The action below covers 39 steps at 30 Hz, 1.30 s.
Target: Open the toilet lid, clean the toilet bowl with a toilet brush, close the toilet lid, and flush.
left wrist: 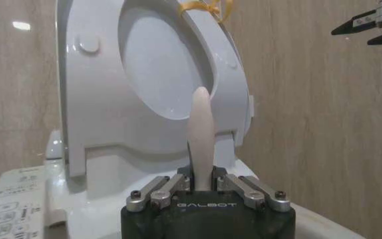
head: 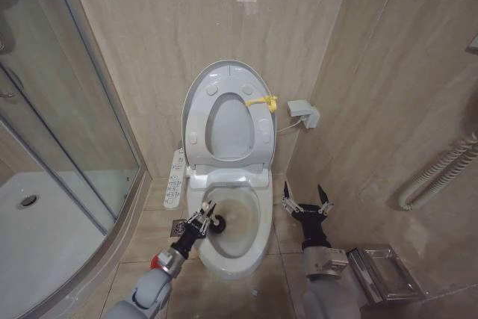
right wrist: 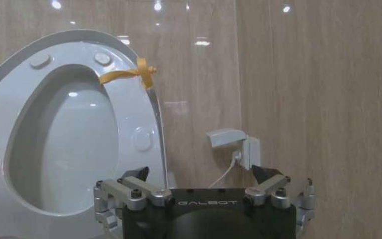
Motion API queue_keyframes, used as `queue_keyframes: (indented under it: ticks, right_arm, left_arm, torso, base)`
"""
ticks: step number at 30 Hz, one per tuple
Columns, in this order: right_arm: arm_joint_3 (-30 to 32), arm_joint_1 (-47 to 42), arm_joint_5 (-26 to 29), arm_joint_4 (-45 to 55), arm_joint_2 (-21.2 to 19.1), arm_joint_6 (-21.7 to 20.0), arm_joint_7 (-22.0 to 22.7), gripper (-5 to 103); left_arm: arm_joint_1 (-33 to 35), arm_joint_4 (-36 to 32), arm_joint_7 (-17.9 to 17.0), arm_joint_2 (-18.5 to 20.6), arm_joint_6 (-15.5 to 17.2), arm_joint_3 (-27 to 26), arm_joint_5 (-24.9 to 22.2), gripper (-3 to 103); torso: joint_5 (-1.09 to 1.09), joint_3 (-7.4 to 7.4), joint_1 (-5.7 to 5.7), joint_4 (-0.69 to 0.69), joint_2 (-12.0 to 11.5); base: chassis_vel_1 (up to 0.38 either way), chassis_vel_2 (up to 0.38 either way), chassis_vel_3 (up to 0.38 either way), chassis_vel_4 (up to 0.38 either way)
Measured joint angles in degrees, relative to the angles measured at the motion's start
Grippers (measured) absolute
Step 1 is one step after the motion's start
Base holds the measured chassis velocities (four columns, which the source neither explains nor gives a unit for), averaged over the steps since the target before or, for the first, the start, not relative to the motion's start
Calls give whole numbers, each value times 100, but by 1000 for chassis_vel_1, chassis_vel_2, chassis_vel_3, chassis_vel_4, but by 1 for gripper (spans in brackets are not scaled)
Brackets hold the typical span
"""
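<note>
— Left end effector [head: 203, 217]: pinching brush [head: 217, 223] handle, head down at bowl [head: 237, 222] left rim. Right end effector [head: 306, 201]: spread, idle beside bowl.
— Lid [head: 224, 84]?
— Up with seat against wall, yellow tag [head: 263, 102] at rim.
— Step?
— Scrubbing, probably early; stain visible. Next: sweep across stained inside, keep grip firm.

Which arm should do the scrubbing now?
Left. The left gripper is shut on the brush handle at the bowl rim, while the right gripper hangs open beside the toilet.
</note>
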Motion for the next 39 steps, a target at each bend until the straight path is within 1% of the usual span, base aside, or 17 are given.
queue_keyframes:
  ticks: [3, 6, 8, 9, 11, 12, 15, 23, 25, 31, 33, 34, 37, 39]
  right_arm:
    - [0, 0, 0, 0, 0, 0, 0, 100]
    - [0, 0, 0, 0, 0, 0, 0, 100]
    - [0, 0, 0, 0, 0, 0, 0, 100]
    - [0, 0, 0, 0, 0, 0, 0, 100]
    - [0, 0, 0, 0, 0, 0, 0, 100]
    - [0, 0, 0, 0, 0, 0, 0, 100]
    - [0, 0, 0, 0, 0, 0, 0, 100]
    - [0, 0, 0, 0, 0, 0, 0, 100]
    - [0, 0, 0, 0, 0, 0, 0, 100]
    - [0, 0, 0, 0, 0, 0, 0, 100]
    - [0, 0, 0, 0, 0, 0, 0, 100]
    - [0, 0, 0, 0, 0, 0, 0, 100]
    - [0, 0, 0, 0, 0, 0, 0, 100]
    - [0, 0, 0, 0, 0, 0, 0, 100]
  left_arm:
    - [-28, -32, -4, -26, -34, -20, -25, 17]
    - [-166, -37, -5, -136, -36, 5, -82, 17]
    - [-328, -35, -4, -276, -22, 51, -106, 17]
    - [-430, -27, -5, -356, 0, 90, -123, 17]
    - [-599, -2, -8, -504, 72, 201, -188, 17]
    - [-599, -2, -8, -504, 72, 201, -188, 17]
    - [-796, 173, -9, -680, 120, 376, -220, 17]
    - [-1093, 455, -11, -933, 272, 713, -226, 17]
    - [-1240, 598, -9, -1027, 362, 831, -225, 17]
    - [-1485, 889, 0, -1171, 383, 979, -238, 17]
    - [-1620, 1141, 52, -1242, 357, 1052, -271, 17]
    - [-1620, 1141, 52, -1242, 357, 1052, -271, 17]
    - [-1816, 1710, 135, -1330, 235, 1203, -289, 17]
    - [-1849, 1818, 151, -1340, 216, 1247, -275, 17]
  torso:
    - [0, 0, 0, 1, 0]
    - [1, 0, 0, 0, 0]
    - [1, 0, 0, 0, 0]
    - [1, 0, 0, -3, 0]
    - [1, 0, 0, -3, 0]
    - [1, 0, 0, -3, 0]
    - [2, 0, 0, 0, 0]
    - [1, 1, 0, 0, 0]
    - [2, 1, 0, 0, 0]
    - [1, 1, 0, -1, 0]
    - [1, 1, 0, 0, 0]
    - [1, 1, 0, 0, 0]
    - [2, 1, 0, 0, 0]
    - [2, 0, 0, 0, 0]
  base:
    - [0, 0, 0, 0]
    - [0, 0, 0, 0]
    - [0, 0, 0, 0]
    - [0, 0, 0, 0]
    - [0, 0, 0, 0]
    - [0, 0, 0, 0]
    - [0, 0, 0, 0]
    - [0, 0, 0, 0]
    - [0, 0, 0, 0]
    - [0, 0, 0, 0]
    - [0, 0, 0, 0]
    - [0, 0, 0, 0]
    - [0, 0, 0, 0]
    - [0, 0, 0, 0]
